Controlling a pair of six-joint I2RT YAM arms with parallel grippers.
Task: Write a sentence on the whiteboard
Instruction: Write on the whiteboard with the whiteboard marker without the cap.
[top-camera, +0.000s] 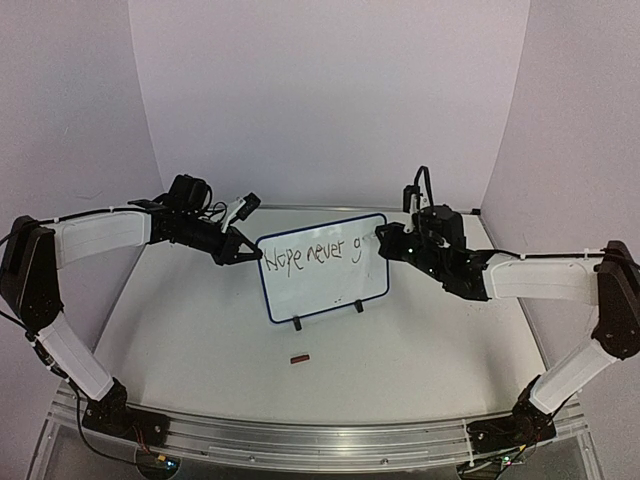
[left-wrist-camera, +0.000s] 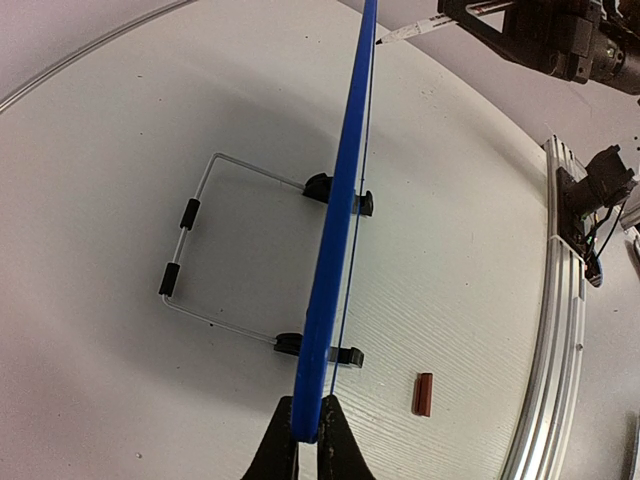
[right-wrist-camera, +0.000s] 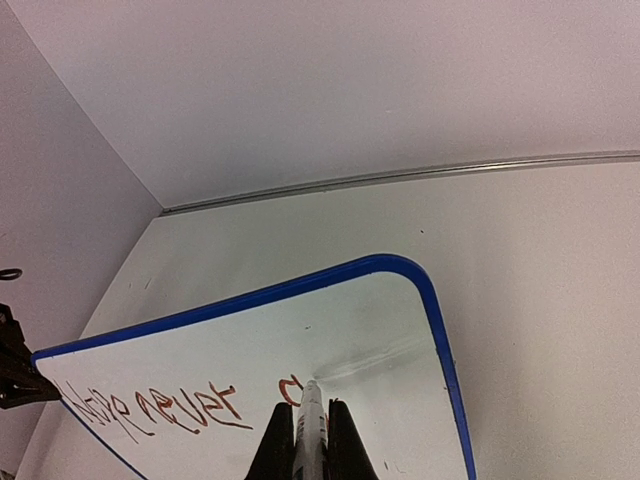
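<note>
A blue-framed whiteboard (top-camera: 330, 290) stands upright on the tabletop (top-camera: 420, 370), long axis left to right, its left edge clamped in the shut left jaws. The right jaws are closed around a marker (right-wrist-camera: 312, 425) whose tip sits at, perhaps touching, the board just right of the unfinished sentence (top-camera: 310, 254), "Hope never g". Blank board lies rightward, toward the right arm (top-camera: 530, 275), and below that line.
</note>
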